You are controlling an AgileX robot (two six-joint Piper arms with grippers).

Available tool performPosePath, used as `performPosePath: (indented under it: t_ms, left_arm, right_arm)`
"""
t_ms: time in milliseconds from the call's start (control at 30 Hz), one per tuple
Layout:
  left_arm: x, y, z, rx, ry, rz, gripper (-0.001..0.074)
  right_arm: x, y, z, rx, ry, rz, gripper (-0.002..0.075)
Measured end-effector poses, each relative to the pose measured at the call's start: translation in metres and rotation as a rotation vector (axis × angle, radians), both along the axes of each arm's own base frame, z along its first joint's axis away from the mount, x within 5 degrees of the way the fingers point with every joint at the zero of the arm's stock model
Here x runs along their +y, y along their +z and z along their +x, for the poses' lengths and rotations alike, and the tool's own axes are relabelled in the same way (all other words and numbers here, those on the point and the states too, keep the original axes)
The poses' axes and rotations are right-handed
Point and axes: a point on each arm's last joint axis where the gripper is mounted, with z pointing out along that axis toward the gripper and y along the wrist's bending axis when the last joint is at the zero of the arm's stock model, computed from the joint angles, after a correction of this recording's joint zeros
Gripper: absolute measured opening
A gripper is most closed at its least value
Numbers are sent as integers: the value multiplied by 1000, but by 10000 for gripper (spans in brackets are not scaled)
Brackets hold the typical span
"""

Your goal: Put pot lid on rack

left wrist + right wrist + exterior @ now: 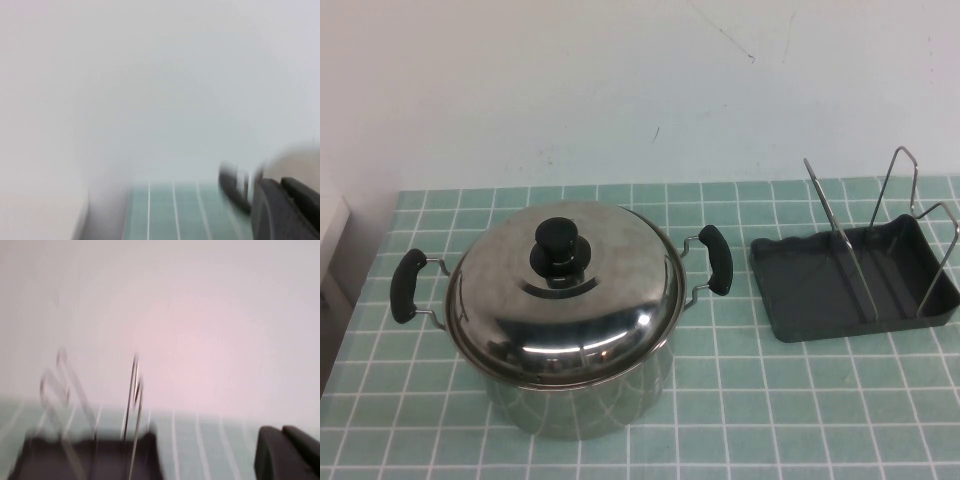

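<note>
The pot lid [565, 290], domed shiny steel with a black knob [557, 245], sits closed on the steel pot [580, 400] at the left-centre of the table. The rack [855, 275], wire loops on a dark grey tray, stands to the pot's right, empty. Neither gripper shows in the high view. In the left wrist view, a dark part of my left gripper [285, 212] sits close to the pot's black side handle [231, 190]. In the right wrist view, a dark part of my right gripper [287, 455] shows beside the rack [90, 452], apart from it.
The table has a green tiled cloth [800, 400], with a white wall behind. The pot's two black side handles [408, 285] [716, 258] stick out left and right. A strip of open cloth lies between the pot and the rack.
</note>
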Motion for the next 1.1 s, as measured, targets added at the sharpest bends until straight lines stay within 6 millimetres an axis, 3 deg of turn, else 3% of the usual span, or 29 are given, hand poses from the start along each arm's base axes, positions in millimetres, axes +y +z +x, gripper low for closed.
performPosePath:
  t_ms: [200, 567, 700, 867, 967, 1100]
  left_arm:
    - [0, 24, -5, -266, -1, -26, -5]
    - [1, 38, -11, -438, -2, -44, -5]
    - [1, 41, -11, -404, -1, -39, -5]
    - [1, 71, -11, -353, 1, -11, -5]
    - [-2, 89, -2, -325, -13, -1, -5]
    - [-13, 106, 19, -333, -115, -33, -5]
  right_arm:
    - [-1, 28, -4, -317, -11, 26, -3]
    - [-3, 52, -16, -610, 15, 161, -3]
    - [-3, 52, -14, -566, 15, 161, -3]
    - [2, 71, -16, -415, 19, 18, -3]
    - [3, 88, -19, -393, 6, -112, -3]
    - [3, 95, -13, -343, 10, -107, -3]
